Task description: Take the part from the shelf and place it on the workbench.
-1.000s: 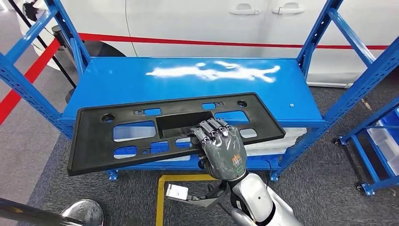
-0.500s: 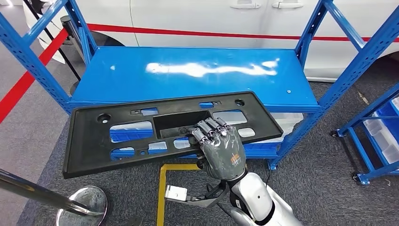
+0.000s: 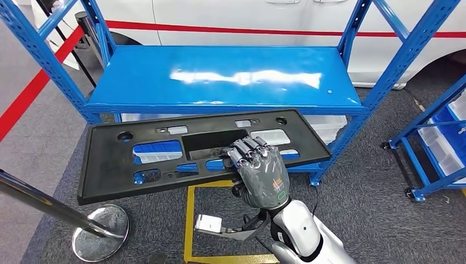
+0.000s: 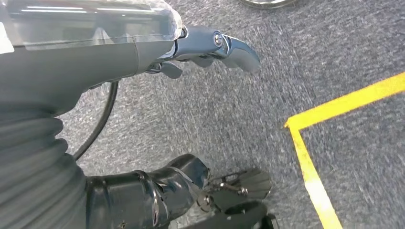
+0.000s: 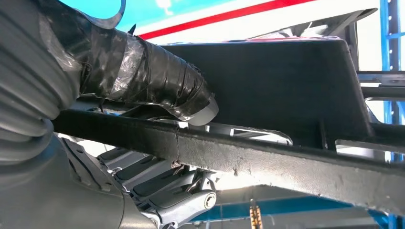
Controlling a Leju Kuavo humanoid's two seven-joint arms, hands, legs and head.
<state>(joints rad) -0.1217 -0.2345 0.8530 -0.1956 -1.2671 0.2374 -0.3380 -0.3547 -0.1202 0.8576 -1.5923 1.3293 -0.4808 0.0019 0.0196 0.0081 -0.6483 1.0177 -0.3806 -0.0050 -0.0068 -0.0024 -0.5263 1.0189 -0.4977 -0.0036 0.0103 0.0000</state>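
A long, flat black plastic part [image 3: 165, 157], matte and rectangular with rounded corners, a deep central recess and many cut-out slots and round holes, is held in the air in front of the blue metal shelf [image 3: 220, 77], its long axis running from 9 o'clock to 3 o'clock with the 3 o'clock end tipped slightly away and higher. The right robot hand [image 3: 261, 173], grey and glossy, grips the part's near edge just right of centre, fingers [image 3: 247, 151] curled over the top and the tape-wrapped thumb [image 5: 157, 81] pressed beneath. The left robot hand [image 4: 181, 95] hangs over grey carpet [image 4: 239, 119] marked with yellow tape [image 4: 315, 191], holding nothing, fingers apart.
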